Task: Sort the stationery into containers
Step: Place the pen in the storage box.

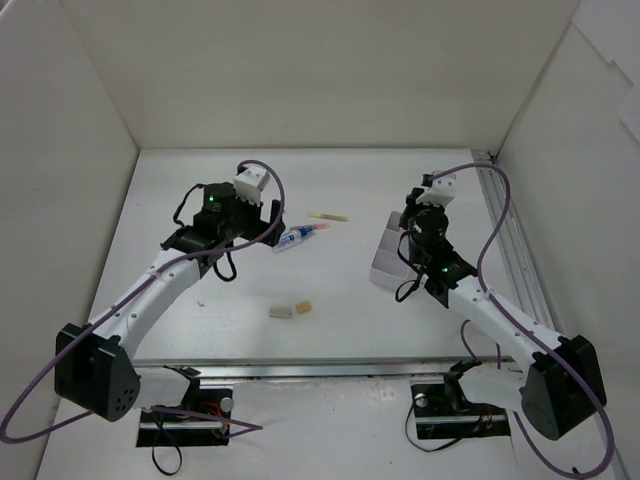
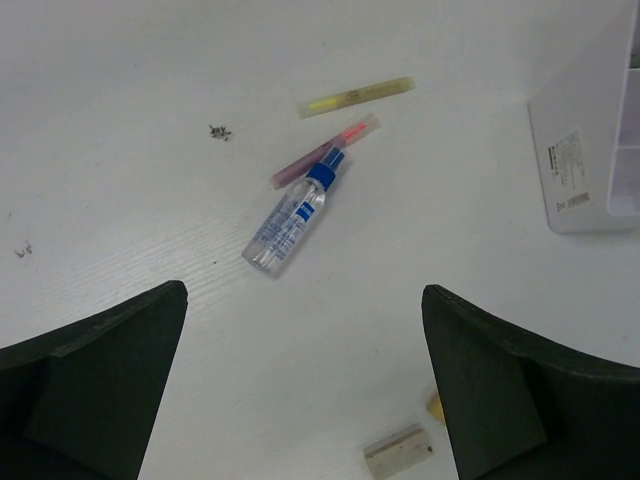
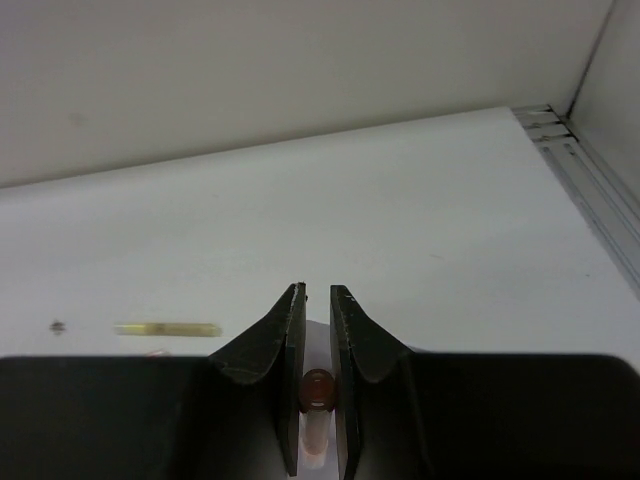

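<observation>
While the left gripper (image 2: 303, 300) hangs open above a clear stubby blue-capped tube (image 2: 290, 222), the right gripper (image 3: 317, 300) pinches a thin pale red-tipped pen (image 3: 316, 395) near the white plastic box (image 2: 575, 165)

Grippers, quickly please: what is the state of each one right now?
Left gripper: open, fingers wide apart, holding nothing.
Right gripper: closed on a thin pen with a reddish end.

The white counter (image 1: 330, 335) is boxed in by pale walls (image 1: 300, 70). A metal rail (image 1: 515, 240) runs along its right edge and another (image 1: 330, 369) along the near edge. A few dark crumbs (image 2: 219, 131) dot its surface.
</observation>
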You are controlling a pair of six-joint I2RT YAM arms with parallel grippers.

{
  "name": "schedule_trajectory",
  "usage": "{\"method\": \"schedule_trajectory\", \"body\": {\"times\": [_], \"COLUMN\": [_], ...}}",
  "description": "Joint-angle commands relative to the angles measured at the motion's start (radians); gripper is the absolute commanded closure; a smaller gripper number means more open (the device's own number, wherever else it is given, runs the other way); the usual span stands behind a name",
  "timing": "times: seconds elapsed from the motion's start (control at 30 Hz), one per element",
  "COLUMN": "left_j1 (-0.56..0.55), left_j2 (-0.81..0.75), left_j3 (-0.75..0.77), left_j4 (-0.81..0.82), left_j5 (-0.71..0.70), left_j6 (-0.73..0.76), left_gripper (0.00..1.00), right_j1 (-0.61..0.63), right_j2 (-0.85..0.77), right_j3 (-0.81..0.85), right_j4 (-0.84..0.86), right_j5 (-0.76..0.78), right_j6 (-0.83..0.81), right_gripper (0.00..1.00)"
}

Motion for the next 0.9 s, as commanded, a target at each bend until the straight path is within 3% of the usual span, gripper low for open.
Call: {"method": "schedule_trajectory", "body": {"times": [0.0,0.17,0.37,0.7,0.73,0.77,0.83,0.87], "left_j1": [0.046,0.091,0.091,0.091,0.091,0.091,0.091,0.077], "left_j2": [0.05,0.169,0.274,0.455,0.484,0.502,0.566,0.591], "left_j3": [0.077,0.169,0.244,0.4,0.429,0.448,0.54,0.572], "left_j4": [0.038,0.012,0.027,-0.006,-0.011,-0.02,-0.091,-0.149], "left_j5": [0.032,0.134,0.162,0.314,0.34,0.349,0.354,0.361], "left_j6": [-0.074,-0.082,-0.062,0.035,0.05,0.09,0.136,0.189], "left_gripper": [0.0,0.0,0.0,0.0,0.0,0.0,0.0,0.0], "right_j1": [-0.043,-0.108,-0.154,-0.154,-0.154,-0.155,-0.155,-0.157], "right_j2": [0.052,0.173,0.281,0.216,0.197,0.187,0.166,0.161], "right_j3": [0.064,0.066,0.057,0.014,0.008,0.001,-0.015,-0.02], "right_j4": [0.057,0.179,0.28,0.291,0.291,0.291,0.29,0.288], "right_j5": [0.075,0.032,-0.063,-0.101,-0.098,-0.097,-0.087,-0.087], "right_j6": [-0.088,-0.139,-0.132,-0.1,-0.093,-0.085,-0.071,-0.071], "right_gripper": [1.0,1.0,1.0,0.98,0.91,0.72,0.51,0.32]}}
